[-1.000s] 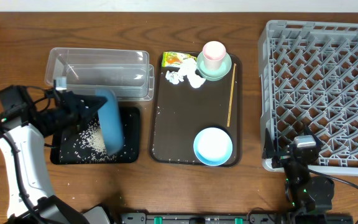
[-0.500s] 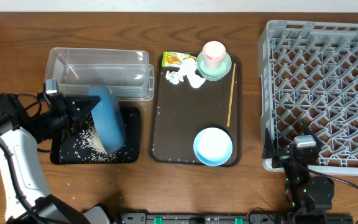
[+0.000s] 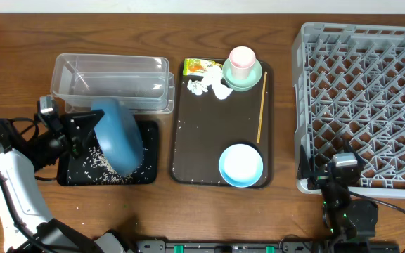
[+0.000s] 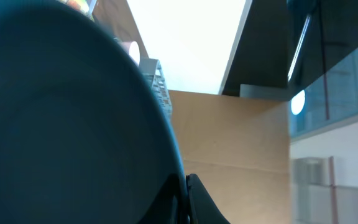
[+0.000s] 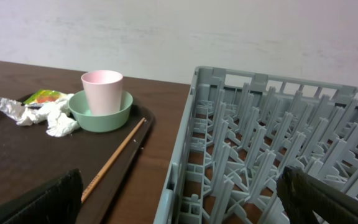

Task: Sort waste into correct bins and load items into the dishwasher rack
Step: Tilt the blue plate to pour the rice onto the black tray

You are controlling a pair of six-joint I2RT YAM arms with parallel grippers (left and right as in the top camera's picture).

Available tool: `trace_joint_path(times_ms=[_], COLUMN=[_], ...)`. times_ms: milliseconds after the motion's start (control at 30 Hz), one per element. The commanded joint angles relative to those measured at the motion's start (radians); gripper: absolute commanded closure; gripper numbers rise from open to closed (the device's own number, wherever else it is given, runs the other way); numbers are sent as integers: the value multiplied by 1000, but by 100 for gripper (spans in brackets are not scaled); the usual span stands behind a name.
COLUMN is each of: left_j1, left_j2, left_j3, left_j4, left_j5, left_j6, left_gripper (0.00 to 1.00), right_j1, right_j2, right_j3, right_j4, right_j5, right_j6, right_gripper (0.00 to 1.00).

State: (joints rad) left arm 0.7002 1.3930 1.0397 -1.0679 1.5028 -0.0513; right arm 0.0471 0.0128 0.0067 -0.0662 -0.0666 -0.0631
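Observation:
My left gripper (image 3: 90,128) is shut on the rim of the large dark blue bowl (image 3: 119,137), which is held tipped on its side over the shallow black tray (image 3: 72,176). White rice grains (image 3: 103,161) lie scattered in that tray. In the left wrist view the bowl (image 4: 73,118) fills the left side, its rim pinched at the left gripper (image 4: 186,202). The right gripper (image 3: 335,167) stands open at the front left corner of the grey dishwasher rack (image 3: 364,91). In the right wrist view the right gripper (image 5: 185,202) holds nothing, and its jaws stand wide apart.
The clear tub (image 3: 111,81) sits behind the black tray. The brown serving tray (image 3: 188,140) carries a green-and-yellow wrapper (image 3: 200,67), tissue wads (image 3: 213,88), a pink cup (image 3: 241,60) in a mint dish (image 3: 252,79), a wooden stick (image 3: 261,105) and a light blue bowl (image 3: 241,165).
My left arm has drawn back to the left, and the blue bowl has turned with it, showing more of its rounded outside. The right arm has not moved.

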Motion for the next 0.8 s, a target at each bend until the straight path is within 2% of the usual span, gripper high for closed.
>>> trace_joint_path(times_ms=[0, 133, 167, 267, 333, 400, 467, 533, 667, 767], left_j1=[10, 35, 42, 46, 46, 46, 46, 46, 46, 45], left_j2=[-13, -9, -7, -9, -9, -9, -9, -9, -32, -79], left_j3=[3, 3, 3, 4, 4, 4, 4, 4, 4, 5], left_j4=[-8, 76, 65, 33, 55, -11, -15, -19, -94, -109], left_j5=[34, -2, 2, 69, 51, 61, 52, -3, 9, -53], left_j6=[66, 48, 19, 39, 38, 37, 68, 52, 168, 182], left_gripper=[94, 94, 94, 94, 94, 94, 94, 94, 93, 94], right_j1=[-14, -14, -14, -14, -14, -14, -14, -14, -14, -14], right_j2=[-4, -4, -4, -4, -4, -4, -4, -4, -4, -4], right_j3=[-1, -1, -1, -1, -1, -1, -1, -1, -1, -1], right_j4=[-4, -4, -4, -4, -4, -4, -4, -4, -4, -4], right_j5=[6, 6, 6, 6, 6, 6, 6, 6, 6, 6], right_j6=[-13, -13, -13, -13, -13, -13, -13, -13, -13, -13], right_gripper=[1, 1, 1, 1, 1, 1, 1, 1, 1, 1])
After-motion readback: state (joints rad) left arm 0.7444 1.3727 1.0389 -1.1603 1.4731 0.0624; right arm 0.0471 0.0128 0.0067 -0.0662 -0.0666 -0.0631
